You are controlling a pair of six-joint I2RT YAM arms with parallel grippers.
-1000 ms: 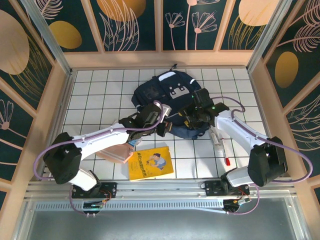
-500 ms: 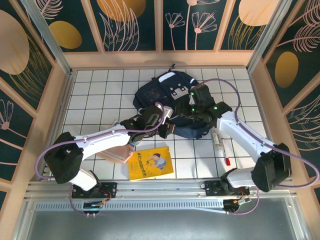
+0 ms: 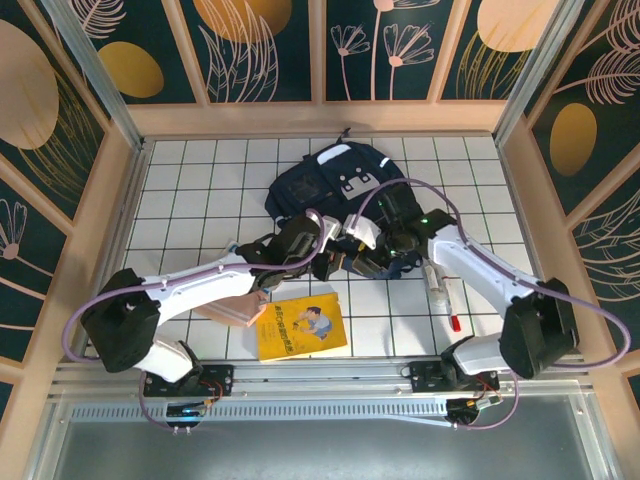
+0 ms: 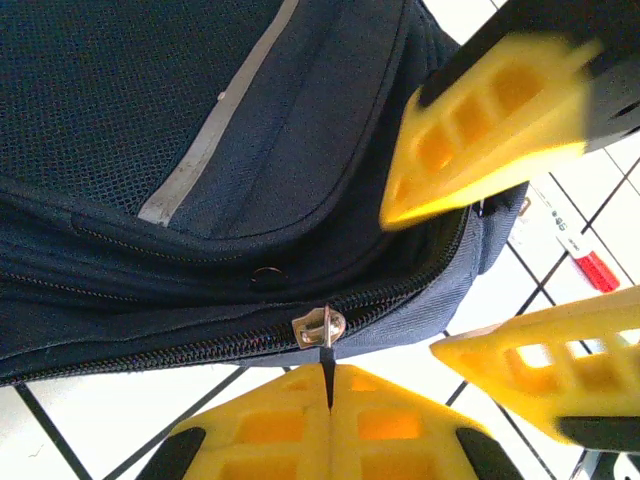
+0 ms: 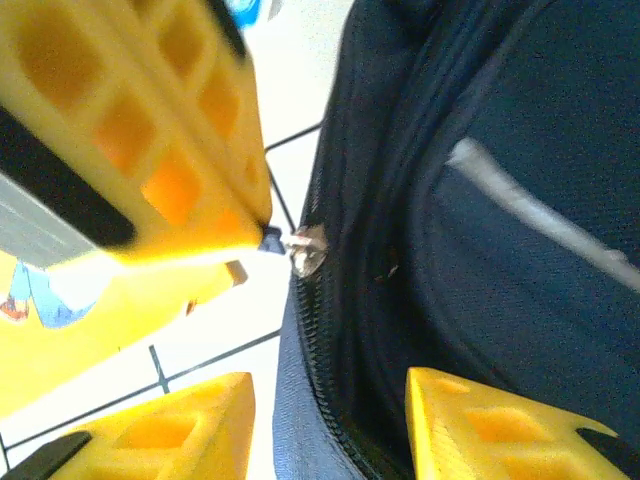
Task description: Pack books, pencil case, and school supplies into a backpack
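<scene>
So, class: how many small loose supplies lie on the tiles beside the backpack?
2. A whitish stick lies just right of the backpack, by the right arm; a short red pen lies beside it, nearer the front edge. Others may be hidden under the arms.

1. One large navy-blue fabric backpack (image 3: 330, 185), under and beyond all the fingertips.
2. One thin yellow paperback book (image 3: 302, 327), on the near side of the fingers, well apart from them.
3. One peach soft pouch (image 3: 235, 308), nearer than the left pair of fingers and off to their left.
4. One whitish tube-like stick (image 3: 433, 280) and one short red pen (image 3: 453, 318), both out to the right of the right pair.
5. One silver metal zip slider (image 4: 318, 326) with one dark pull tab (image 5: 270, 240); the tab sits between the left pair's tips.
6. Two grippers, the left gripper (image 4: 330, 400) and the right gripper (image 5: 330, 430), with four yellow lattice fingers (image 4: 260, 430) in all, two apiece.
</scene>
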